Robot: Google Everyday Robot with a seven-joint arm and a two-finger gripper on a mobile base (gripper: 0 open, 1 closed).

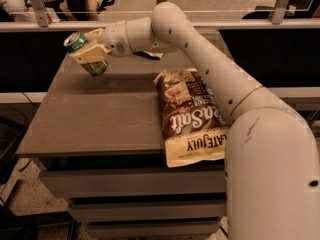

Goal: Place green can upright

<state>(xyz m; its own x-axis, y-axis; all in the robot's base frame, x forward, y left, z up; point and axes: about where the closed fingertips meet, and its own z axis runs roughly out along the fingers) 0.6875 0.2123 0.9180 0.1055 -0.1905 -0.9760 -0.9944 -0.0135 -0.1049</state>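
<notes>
The green can is small, with a silver top, and hangs tilted with its top up and to the left, above the far left part of the table. My gripper is shut on the green can, its cream fingers across the can's middle. The white arm reaches in from the lower right and bends over the table's back edge.
A large brown and cream chip bag lies flat on the table's right half, overhanging the front edge. A corner of a green snack bag shows behind the arm at the back. A railing and seated people are beyond the table.
</notes>
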